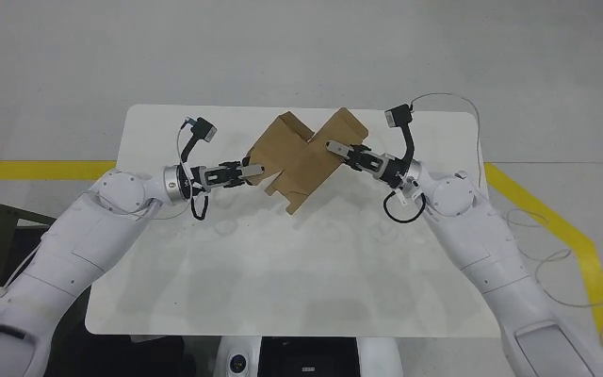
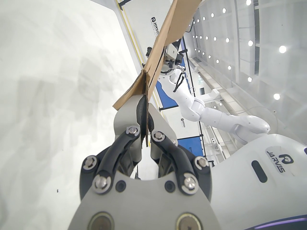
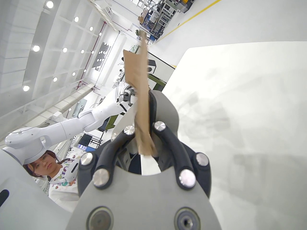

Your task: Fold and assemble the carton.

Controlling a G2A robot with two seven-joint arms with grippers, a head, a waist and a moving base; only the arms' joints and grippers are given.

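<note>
A flat brown carton [image 1: 300,155] is held above the middle of the white table [image 1: 283,283], between both arms. My left gripper [image 1: 256,171] is shut on the carton's left edge; in the left wrist view the cardboard [image 2: 165,37] runs edge-on between its fingers [image 2: 128,111]. My right gripper [image 1: 332,147] is shut on the carton's right side; in the right wrist view the cardboard [image 3: 140,82] stands edge-on between its fingers [image 3: 165,111]. Two flaps stick up toward the table's far edge.
The white table [image 3: 239,96] has bare surface in front of and beside the carton. Yellow floor tape [image 1: 47,170] runs past both sides of the table.
</note>
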